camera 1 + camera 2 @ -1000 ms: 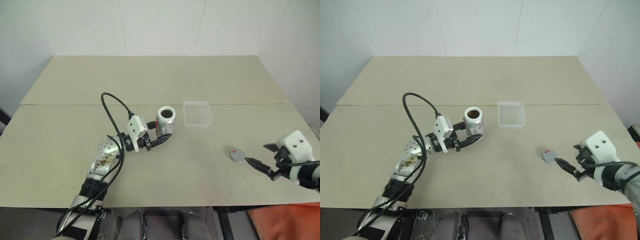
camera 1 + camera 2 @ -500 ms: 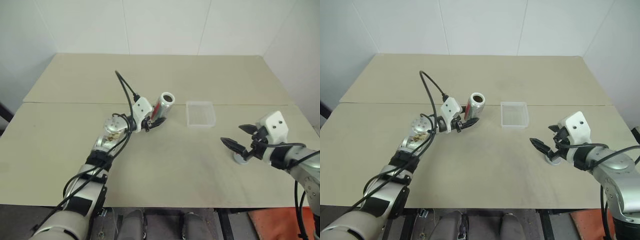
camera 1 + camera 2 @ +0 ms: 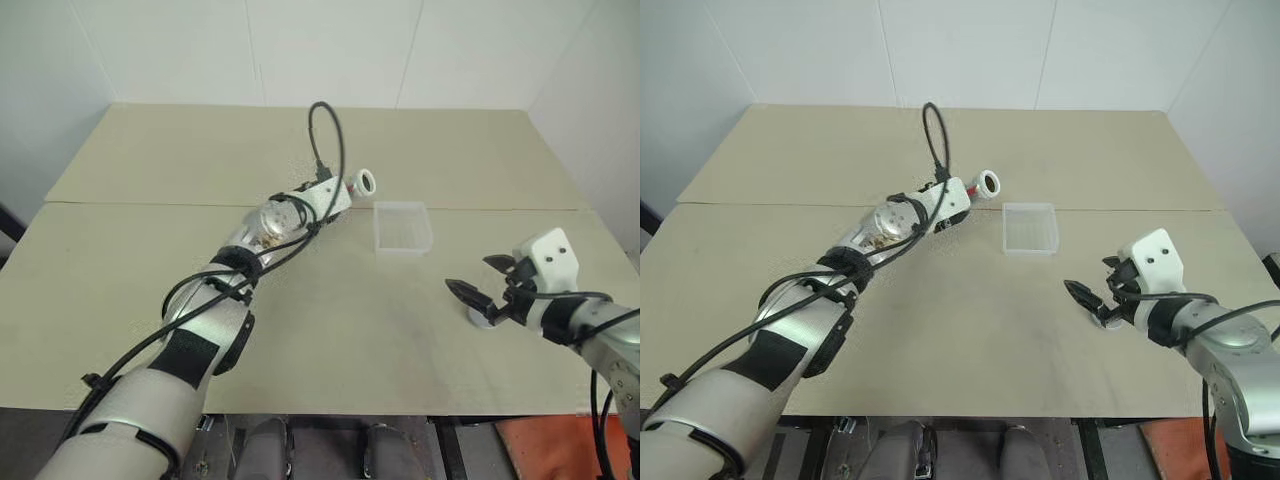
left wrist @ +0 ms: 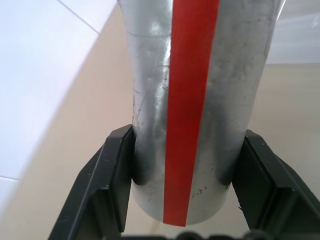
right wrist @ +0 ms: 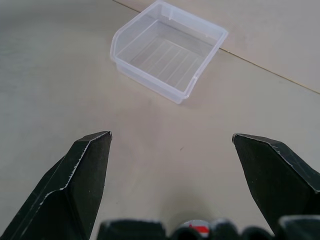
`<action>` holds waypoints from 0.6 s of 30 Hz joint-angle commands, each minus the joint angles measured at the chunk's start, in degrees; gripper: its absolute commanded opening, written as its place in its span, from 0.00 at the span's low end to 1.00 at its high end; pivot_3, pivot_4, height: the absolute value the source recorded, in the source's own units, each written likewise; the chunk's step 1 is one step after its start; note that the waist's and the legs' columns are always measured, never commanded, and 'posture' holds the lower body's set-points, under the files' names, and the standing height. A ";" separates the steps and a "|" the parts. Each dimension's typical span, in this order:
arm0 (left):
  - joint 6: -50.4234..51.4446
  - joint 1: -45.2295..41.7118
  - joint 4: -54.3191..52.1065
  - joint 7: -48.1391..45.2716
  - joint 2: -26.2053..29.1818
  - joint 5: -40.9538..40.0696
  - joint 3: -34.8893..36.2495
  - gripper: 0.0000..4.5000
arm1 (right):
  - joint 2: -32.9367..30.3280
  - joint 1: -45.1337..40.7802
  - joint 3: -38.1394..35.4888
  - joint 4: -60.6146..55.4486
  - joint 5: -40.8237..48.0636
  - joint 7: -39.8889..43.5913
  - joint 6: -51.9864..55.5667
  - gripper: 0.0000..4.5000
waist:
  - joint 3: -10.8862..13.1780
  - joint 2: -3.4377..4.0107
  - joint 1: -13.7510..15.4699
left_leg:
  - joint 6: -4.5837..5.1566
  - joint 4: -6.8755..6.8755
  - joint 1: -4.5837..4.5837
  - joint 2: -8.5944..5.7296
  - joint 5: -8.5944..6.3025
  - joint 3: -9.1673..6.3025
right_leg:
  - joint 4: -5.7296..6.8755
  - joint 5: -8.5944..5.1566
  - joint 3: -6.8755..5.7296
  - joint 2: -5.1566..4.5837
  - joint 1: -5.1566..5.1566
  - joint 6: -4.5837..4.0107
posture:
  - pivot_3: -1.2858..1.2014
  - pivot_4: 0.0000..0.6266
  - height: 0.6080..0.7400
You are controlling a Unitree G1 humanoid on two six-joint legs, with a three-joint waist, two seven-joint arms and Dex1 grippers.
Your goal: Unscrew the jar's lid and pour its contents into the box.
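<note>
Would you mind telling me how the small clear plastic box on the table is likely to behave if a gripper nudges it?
The small clear plastic box looks thin-walled and empty, so it is probably light and would likely slide across the smooth beige table rather than resist. Being shallow with a broad flat base, it seems unlikely to tip. Its thin walls may flex if squeezed.

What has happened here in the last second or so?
The left gripper, still clamped on the jar, carried it toward the box and tipped it, so its open mouth now faces sideways. The right gripper, open throughout, moved in from the table's right edge to above the lid. The box and lid stayed put.
</note>
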 commanded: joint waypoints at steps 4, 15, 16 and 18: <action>-1.98 -6.69 1.83 15.42 -2.77 12.11 -8.40 0.55 | 1.04 1.89 -1.81 -4.41 0.36 -2.57 0.79 0.99 | 0.04 -0.07 0.15 | 0.00 0.00 -0.01 -0.01 0.00 -0.03 | -0.01 0.00 0.01 0.00 0.00 0.01 | 0.52 0.24 1.00; 3.55 -11.15 5.08 33.14 -6.46 29.15 -21.98 0.55 | 3.20 4.72 -3.08 -8.37 1.59 -5.59 2.11 0.99 | 0.07 -0.11 0.15 | 0.00 0.00 -0.03 0.00 0.00 0.03 | 0.00 -0.01 0.02 0.00 -0.05 0.02 | 0.52 0.24 1.00; 3.93 -11.40 5.27 34.55 -6.66 30.54 -23.21 0.55 | 3.42 5.04 -3.30 -8.89 1.88 -5.93 2.42 0.99 | 0.07 -0.11 0.15 | 0.00 0.00 -0.05 -0.01 0.00 0.04 | -0.01 -0.01 0.02 0.00 -0.06 0.02 | 0.52 0.24 1.00; 4.47 -11.68 5.58 35.76 -6.81 32.34 -24.82 0.55 | 3.62 5.49 -3.53 -9.82 2.31 -6.50 2.95 0.99 | 0.07 -0.12 0.18 | 0.00 0.02 -0.08 -0.01 -0.01 0.03 | -0.01 -0.01 0.02 -0.01 -0.06 0.02 | 0.52 0.24 1.00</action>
